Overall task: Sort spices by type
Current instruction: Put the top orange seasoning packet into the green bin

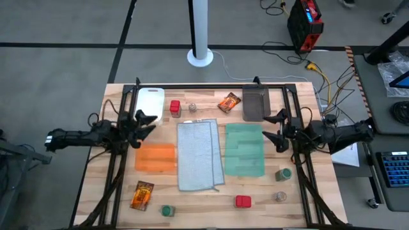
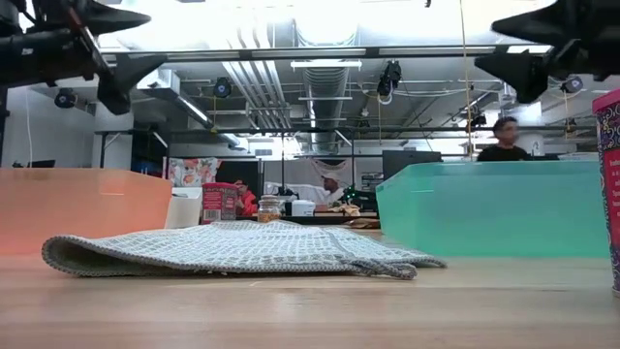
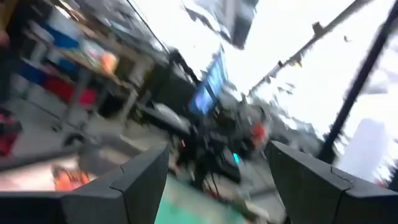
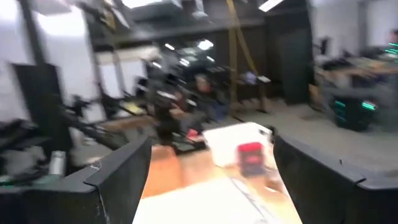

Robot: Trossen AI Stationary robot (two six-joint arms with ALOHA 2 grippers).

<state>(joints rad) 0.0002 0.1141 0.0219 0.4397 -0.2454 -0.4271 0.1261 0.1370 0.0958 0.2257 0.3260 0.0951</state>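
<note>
Eight spice items stand on the wooden table. At the far side are a red container (image 1: 175, 108), a clear shaker (image 1: 192, 107) and an orange-brown packet (image 1: 229, 102). At the near side are a second packet (image 1: 142, 195), a green-topped jar (image 1: 167, 210), a second red container (image 1: 242, 202), a second shaker (image 1: 280, 196) and a second green-topped jar (image 1: 284, 173). My left gripper (image 1: 146, 124) is open and empty, held high over the table's left part beside the orange bin. My right gripper (image 1: 275, 126) is open and empty, held high beside the green bin; its wrist view shows the far red container (image 4: 250, 157).
An orange bin (image 1: 155, 157), a grey cloth (image 1: 199, 154) and a green bin sit side by side mid-table. A white bin (image 1: 151, 101) and a dark grey bin (image 1: 255, 104) sit at the far edge. People show in the room beyond (image 2: 502, 136).
</note>
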